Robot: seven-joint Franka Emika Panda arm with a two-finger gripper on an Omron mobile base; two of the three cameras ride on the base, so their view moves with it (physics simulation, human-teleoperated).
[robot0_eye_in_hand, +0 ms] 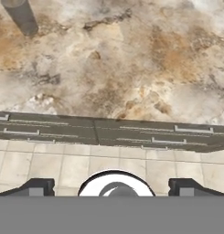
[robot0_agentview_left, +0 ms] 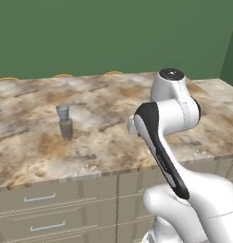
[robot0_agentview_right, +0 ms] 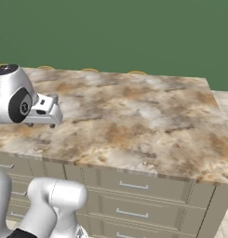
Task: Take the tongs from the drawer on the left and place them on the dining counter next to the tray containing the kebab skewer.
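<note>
The dining counter (robot0_agentview_left: pixel 108 107) (robot0_agentview_right: pixel 138 116) is a mottled beige-brown stone slab. My gripper (robot0_agentview_right: pixel 41 124) hangs above its near edge, pointing down. In the hand view the gripper (robot0_eye_in_hand: pixel 112 187) is open, its fingertips (robot0_eye_in_hand: pixel 38 187) far apart with nothing between them, over the counter (robot0_eye_in_hand: pixel 131 68) edge and the floor. Beige drawer fronts with silver bar handles (robot0_agentview_left: pixel 39 198) (robot0_agentview_right: pixel 133 186) (robot0_eye_in_hand: pixel 152 140) run under the slab, all shut; I cannot tell which is the drawer of the task. The tongs, the tray and the kebab skewer are out of view.
A small grey shaker-like cylinder (robot0_agentview_left: pixel 65 122) (robot0_eye_in_hand: pixel 22 16) stands upright on the counter's left part, left of the arm. A green wall rises behind the counter. Pale floor tiles (robot0_eye_in_hand: pixel 40 164) lie in front of the drawers.
</note>
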